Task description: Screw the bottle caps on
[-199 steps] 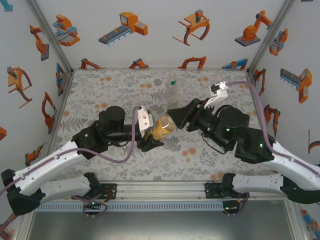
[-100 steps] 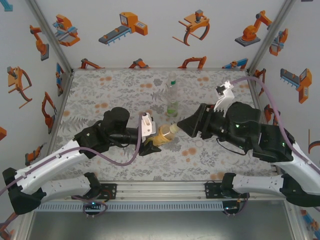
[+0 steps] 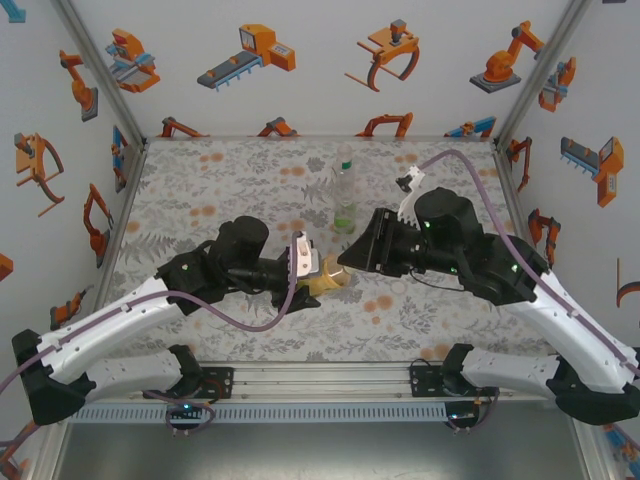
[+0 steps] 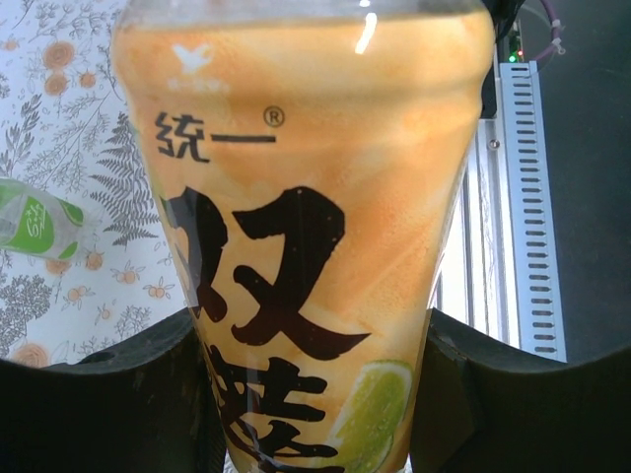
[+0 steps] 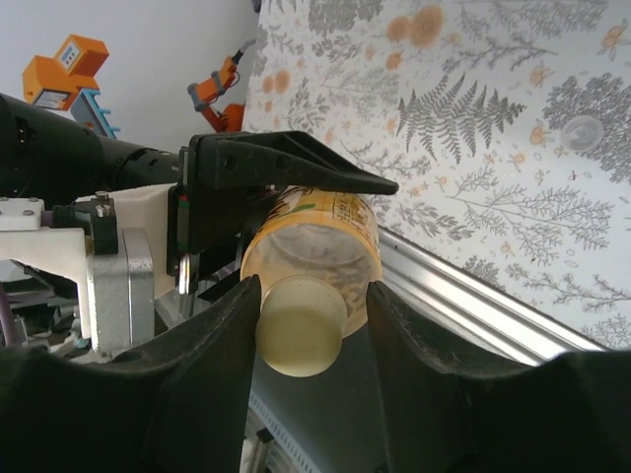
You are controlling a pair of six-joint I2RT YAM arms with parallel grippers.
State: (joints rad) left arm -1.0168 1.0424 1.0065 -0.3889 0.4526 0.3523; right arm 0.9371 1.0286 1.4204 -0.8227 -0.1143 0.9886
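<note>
**Held item.** The amber bottle (image 4: 306, 197) is in the left gripper (image 3: 312, 282). The two black fingers (image 4: 99, 404) are clenched against opposite sides of its body, low on the label. The label carries black Chinese characters and a lime wedge. From the top view the bottle lies tilted well over, with its neck pointing away from the left gripper toward the right gripper (image 5: 314, 294).

**Cap.** A pale yellowish cap (image 5: 299, 330) sits on the neck of the amber bottle. How far it is threaded on cannot be told.

**Right gripper.** Its fingers (image 5: 212, 374) stand on either side of that cap. One finger lies against the cap's edge, and a narrow gap shows between the cap and the other. The fingers are therefore parted around the cap rather than clamped on it. In the top view the fingertips meet the neck end of the amber bottle directly.

**Other task items.**
- A green-tinted bottle (image 3: 345, 213) stands beyond the amber bottle, toward the back wall, near it but clear of both grippers.
- The left wrist view shows the green-tinted bottle off to one side of the amber bottle.
- A loose cap (image 5: 582, 133), small, round and translucent, lies flat on the tabletop (image 3: 200, 190), well apart from the amber bottle.

**Surroundings.** The tabletop has a grey fern-and-flower print. An aluminium rail (image 4: 513, 197) runs on the near side of the amber bottle.
</note>
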